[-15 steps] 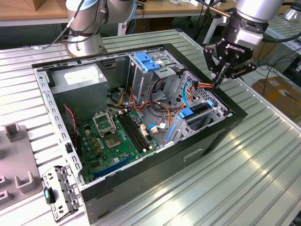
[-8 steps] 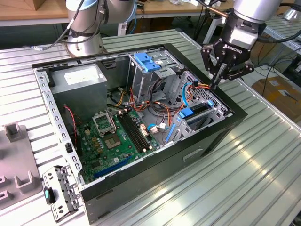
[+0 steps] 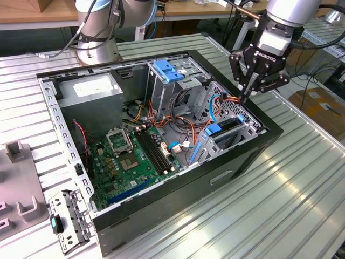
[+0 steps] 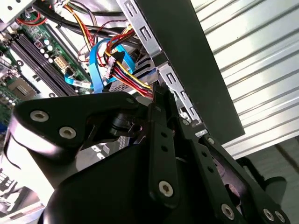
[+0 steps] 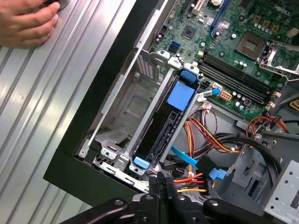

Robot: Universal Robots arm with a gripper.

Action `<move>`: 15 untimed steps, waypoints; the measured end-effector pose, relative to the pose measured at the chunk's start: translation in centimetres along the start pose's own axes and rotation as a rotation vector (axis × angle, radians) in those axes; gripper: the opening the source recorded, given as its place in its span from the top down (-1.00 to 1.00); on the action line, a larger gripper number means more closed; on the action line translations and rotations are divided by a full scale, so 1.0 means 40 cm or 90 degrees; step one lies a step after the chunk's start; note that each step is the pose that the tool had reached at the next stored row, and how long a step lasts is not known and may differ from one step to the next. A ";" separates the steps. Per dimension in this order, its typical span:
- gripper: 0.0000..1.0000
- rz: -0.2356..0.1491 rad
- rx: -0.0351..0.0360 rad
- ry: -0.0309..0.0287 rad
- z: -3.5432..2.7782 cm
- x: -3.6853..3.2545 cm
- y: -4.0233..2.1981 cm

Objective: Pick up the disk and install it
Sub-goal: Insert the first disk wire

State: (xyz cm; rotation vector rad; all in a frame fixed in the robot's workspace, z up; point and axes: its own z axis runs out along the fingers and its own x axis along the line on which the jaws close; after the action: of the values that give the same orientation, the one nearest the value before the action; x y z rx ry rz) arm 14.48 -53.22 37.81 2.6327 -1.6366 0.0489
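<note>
1. Nearest in the exterior view, a small grey perforated metal bracket (image 3: 69, 220) lies on the ribbed silver metal table (image 3: 302, 178), just beside the near corner of the case.
2. The open black desktop computer case (image 3: 161, 208) lies on its side on the table. Inside it, a green motherboard (image 3: 135, 159) covers the floor toward the exterior view's left.
3. A silver sheet-metal drive cage (image 5: 124, 105) fills the case's corner toward the exterior view's right. The disk (image 5: 161, 128) stands on edge in one of its slots, showing as a dark flat slab with a blue patch and blue plastic tabs at its ends. The compartment beside it holds nothing.
4. A bundle of red, yellow, orange and black wires (image 5: 201, 140) and a flat blue ribbon cable (image 4: 96, 70) run between the cage and the motherboard.
5. The black pincer (image 3: 245, 96) hangs over the cage's far end, tips pointing down. In both wrist views its fingers (image 5: 161, 184) are nearly closed, and the tips sit right by the wire connector (image 4: 148, 89). They hold its wires.
6. Farther back, a large grey power-supply box (image 3: 89, 91) with a white sticker sits in the far corner, and a blue slotted plastic latch (image 3: 170, 71) tops a taller cage.
7. In the first wrist view, a person's hand (image 5: 28, 23) rests on the table outside the case.
</note>
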 end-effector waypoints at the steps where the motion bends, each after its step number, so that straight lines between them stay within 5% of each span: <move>1: 0.67 0.010 -0.0004 -0.0002 0.000 0.000 0.000; 15: 0.67 0.040 -0.0019 -0.0007 0.001 -0.004 0.008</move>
State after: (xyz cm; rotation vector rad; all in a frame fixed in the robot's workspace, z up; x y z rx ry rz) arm 14.11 -53.23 37.77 2.5790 -1.7183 0.0469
